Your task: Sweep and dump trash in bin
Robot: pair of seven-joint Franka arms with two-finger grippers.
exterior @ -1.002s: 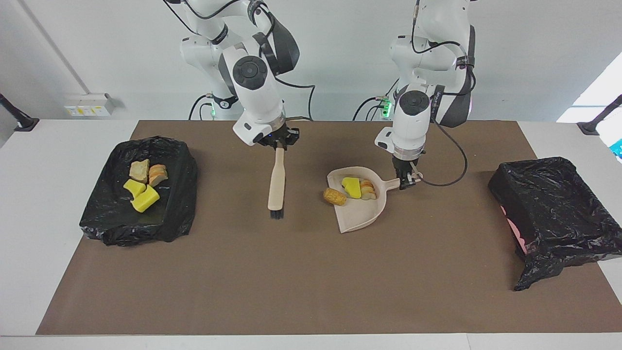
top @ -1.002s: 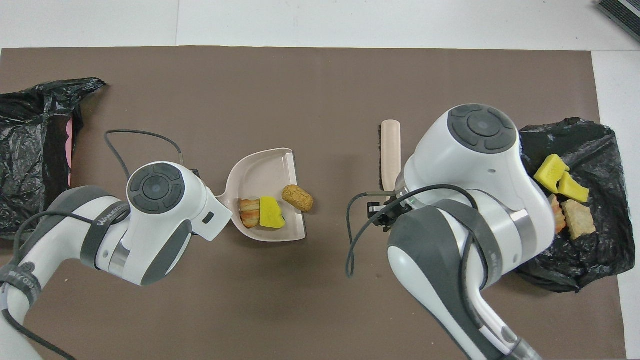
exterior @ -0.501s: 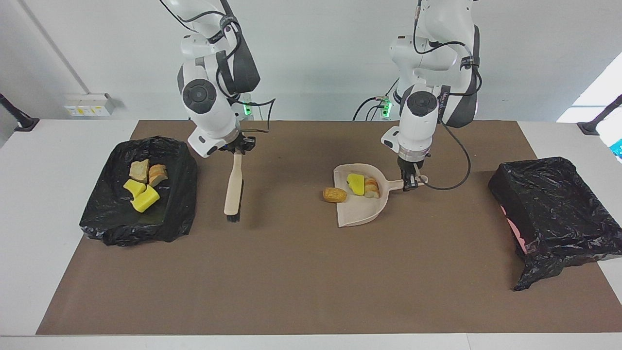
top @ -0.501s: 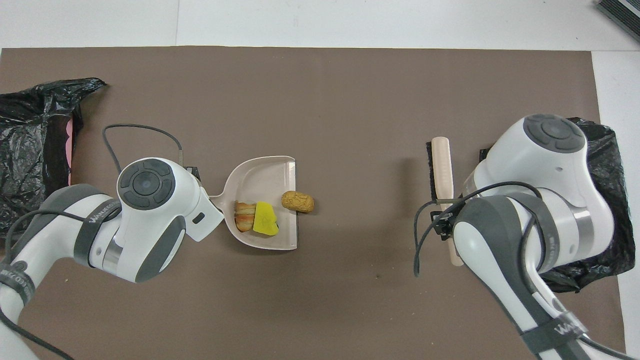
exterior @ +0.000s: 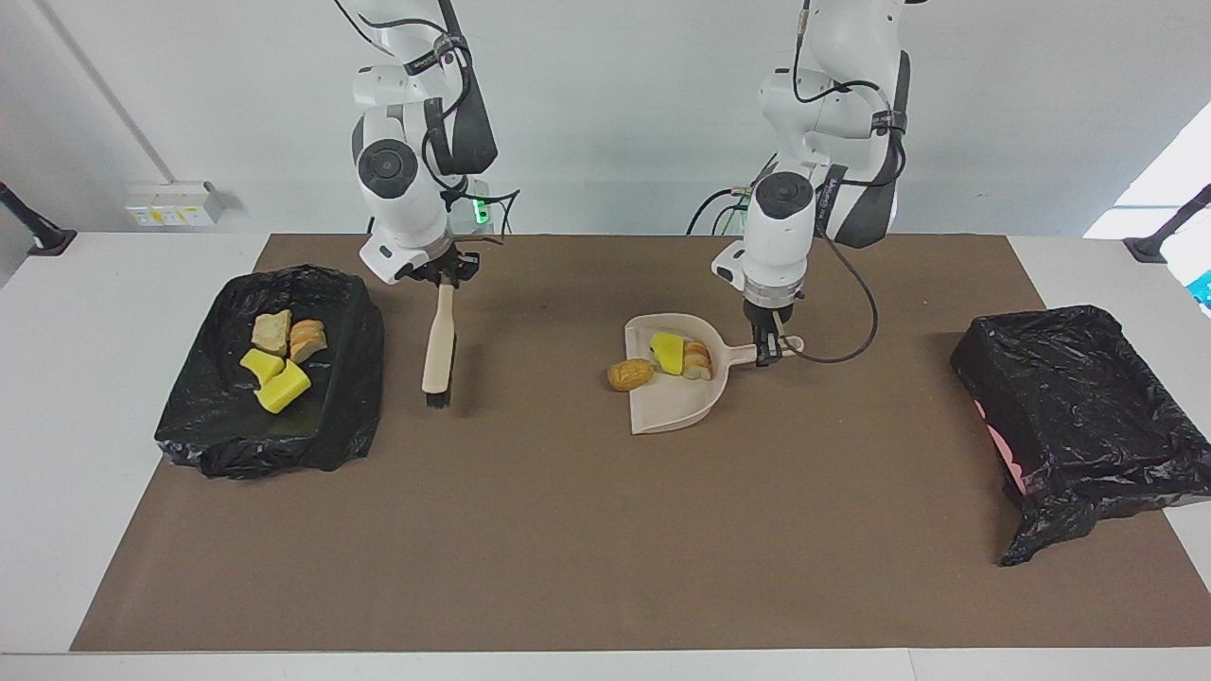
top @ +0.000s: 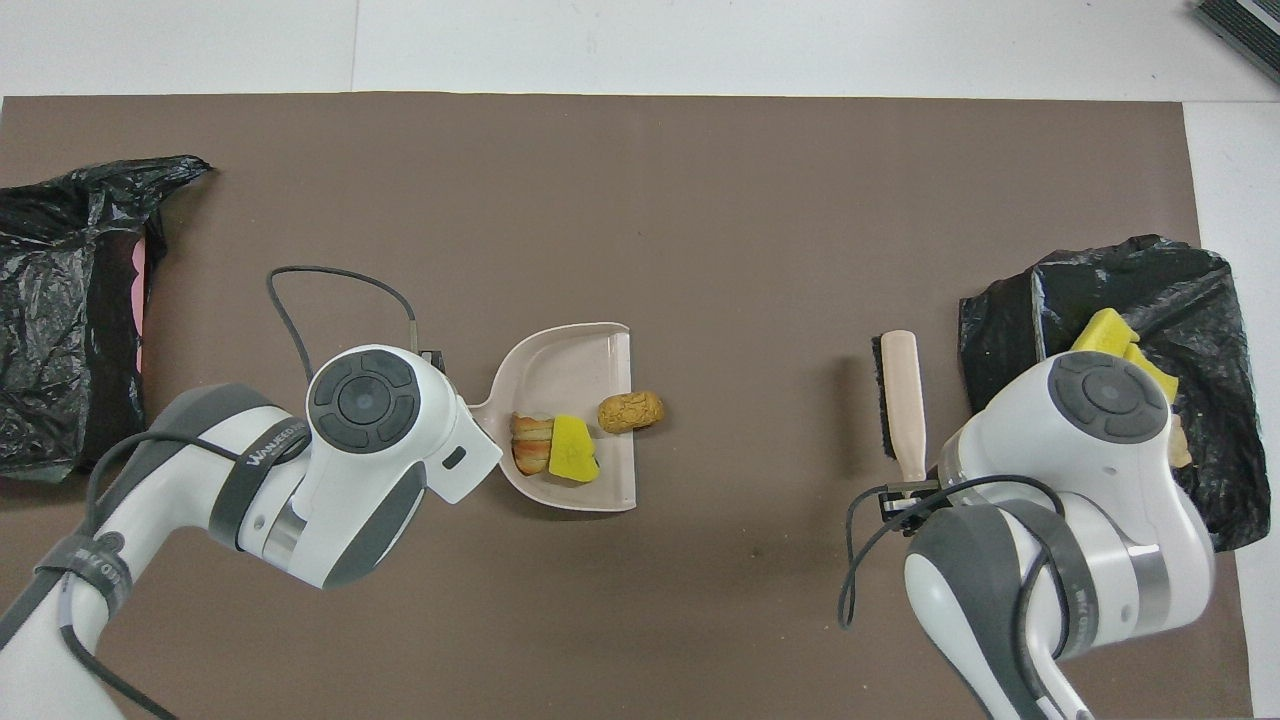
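left gripper point(exterior: 764, 352): clamped on dustpan point(exterior: 674, 409) handle, pan tilted, two trash pieces point(exterior: 681, 355) inside, brown nugget point(exterior: 630, 375) at its lip. right gripper point(exterior: 443, 277): closed on brush point(exterior: 438, 348), hung beside bin point(exterior: 326, 416).

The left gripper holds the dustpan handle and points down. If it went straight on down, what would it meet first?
The left gripper, shut on the handle of the beige plastic dustpan, would probably press that handle onto the brown table mat just beneath. Whether any gap remains under the handle is unclear.
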